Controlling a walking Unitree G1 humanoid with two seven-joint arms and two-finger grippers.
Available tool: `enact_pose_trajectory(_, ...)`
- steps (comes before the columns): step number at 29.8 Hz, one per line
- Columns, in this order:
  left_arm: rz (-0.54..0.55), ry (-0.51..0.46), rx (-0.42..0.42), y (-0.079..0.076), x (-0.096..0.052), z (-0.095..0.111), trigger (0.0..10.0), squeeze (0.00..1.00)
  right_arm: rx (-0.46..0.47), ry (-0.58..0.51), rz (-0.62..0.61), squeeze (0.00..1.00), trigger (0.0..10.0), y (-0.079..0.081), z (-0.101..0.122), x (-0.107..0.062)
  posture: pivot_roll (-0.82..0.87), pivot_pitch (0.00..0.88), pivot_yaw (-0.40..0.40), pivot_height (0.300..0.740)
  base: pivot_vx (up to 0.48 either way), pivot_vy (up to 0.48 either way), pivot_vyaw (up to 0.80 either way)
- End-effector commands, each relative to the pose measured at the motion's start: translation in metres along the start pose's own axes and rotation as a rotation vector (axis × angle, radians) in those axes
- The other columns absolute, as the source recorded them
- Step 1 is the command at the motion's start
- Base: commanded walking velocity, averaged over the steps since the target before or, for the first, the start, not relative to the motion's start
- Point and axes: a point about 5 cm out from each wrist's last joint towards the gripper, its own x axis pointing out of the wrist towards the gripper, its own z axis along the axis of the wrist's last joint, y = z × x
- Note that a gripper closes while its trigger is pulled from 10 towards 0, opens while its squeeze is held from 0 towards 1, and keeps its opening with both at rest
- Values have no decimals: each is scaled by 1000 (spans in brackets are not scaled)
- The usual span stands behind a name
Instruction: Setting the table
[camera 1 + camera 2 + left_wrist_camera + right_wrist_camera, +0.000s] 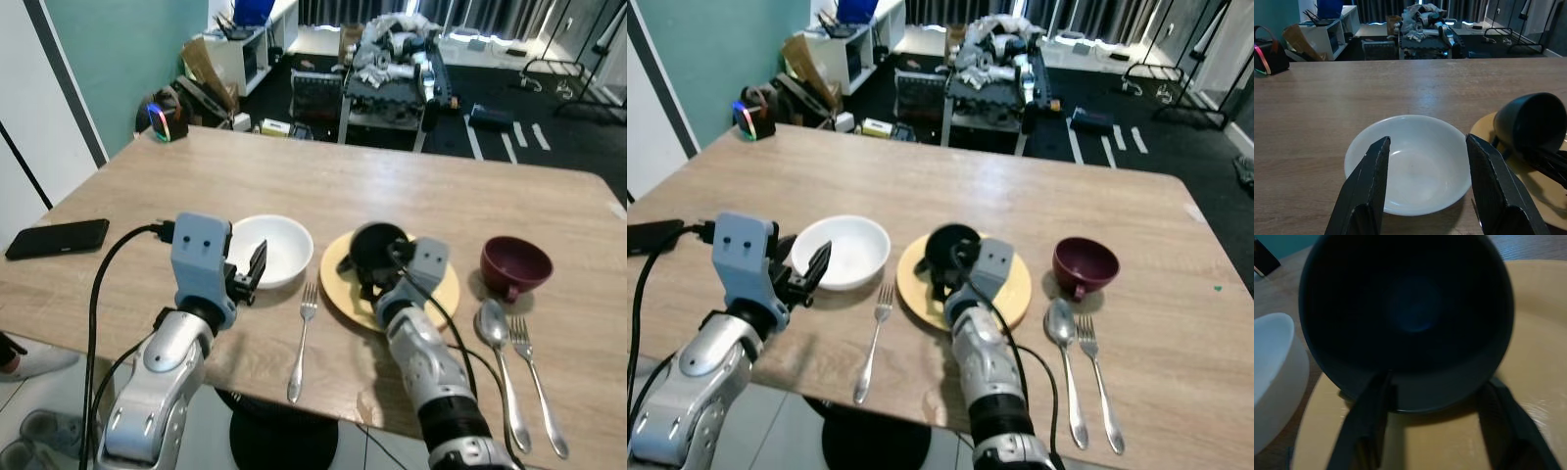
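The right gripper [370, 272] grasps the black cup [377, 246], tilted on its side over the yellow plate [446, 294]. The left gripper [1425, 186] has its 2 fingers released, apart before the white bowl [277, 247]. A fork [303, 338] lies at 6 o'clock between plate and white bowl; the maroon cup [514, 264] stands at 3 o'clock of the plate

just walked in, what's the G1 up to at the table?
It is setting the wooden table. The right gripper holds a black cup, tipped on its side, over the yellow plate. The left gripper hangs open just in front of the white bowl. One fork lies between bowl and plate; a maroon cup, a spoon and a second fork are to the right.
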Motion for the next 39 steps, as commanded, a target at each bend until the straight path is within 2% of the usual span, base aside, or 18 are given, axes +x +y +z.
enact_pose_trajectory(1,6,6,3,0,-2,0,10000,0,-12,68,-7,0,0,-1,-17,-2,79,0,60,740,0,0,0)
enact_pose_trajectory(7,15,6,4,2,-3,0,10000,0,-7,56,-36,0,0,-6,-14,1,78,0,55,740,0,0,0)
enact_pose_trajectory(16,8,5,-3,-1,-1,0,10000,0,-44,-35,-65,0,0,-18,6,5,62,0,61,740,0,0,0)
enact_pose_trajectory(17,6,4,-4,-1,0,0,10000,0,-140,-115,-60,0,0,-22,24,6,62,0,62,740,0,0,0)
enact_pose_trajectory(18,6,4,-4,-1,0,0,10000,0,-186,-148,-56,0,0,-23,31,6,62,0,62,740,0,0,0)
enact_pose_trajectory(19,6,4,-4,-1,0,0,10000,0,-186,-148,-56,0,0,-23,31,6,62,0,62,740,0,0,0)
enact_pose_trajectory(20,6,3,-3,-1,0,0,10000,0,-275,-198,-38,0,0,-22,44,5,62,0,63,740,0,0,0)
enact_pose_trajectory(21,6,3,-3,-1,0,0,10000,0,-275,-198,-38,0,0,-22,44,5,62,0,63,740,0,0,0)
enact_pose_trajectory(23,7,4,-3,0,0,1,10000,0,-445,-280,23,0,0,-22,71,3,55,0,63,740,0,0,0)
enact_pose_trajectory(24,7,4,-3,0,0,1,10000,0,-445,-280,23,0,0,-22,71,3,55,0,63,740,0,0,0)
enact_pose_trajectory(26,8,5,-2,0,0,0,10000,0,-573,-258,157,0,0,-25,95,-3,46,0,61,740,0,0,0)
enact_pose_trajectory(27,8,5,-2,0,0,0,10000,0,-573,-258,157,0,0,-25,95,-3,46,0,61,740,0,0,0)
enact_pose_trajectory(28,7,5,-3,0,0,0,10000,0,-604,-232,225,0,157,-28,103,-7,41,0,60,740,0,0,0)
enact_pose_trajectory(29,7,5,-4,0,0,0,10000,0,-631,-203,285,0,3020,-29,109,-12,39,0,59,740,0,0,0)
enact_pose_trajectory(30,7,5,-5,0,0,0,10000,0,-669,-193,322,0,10000,-31,114,-17,36,0,59,740,0,0,0)
enact_pose_trajectory(33,6,5,-8,0,0,-1,10000,0,-768,-160,411,0,10000,-39,129,-30,33,0,59,740,0,0,0)
enact_pose_trajectory(37,4,5,-9,-1,0,-1,10000,0,-833,-99,471,0,10000,-44,133,-40,26,0,61,740,0,0,0)
enact_pose_trajectory(39,2,6,-9,-1,0,-1,10000,0,-857,-30,524,0,10000,-47,129,-45,25,0,63,740,0,0,0)
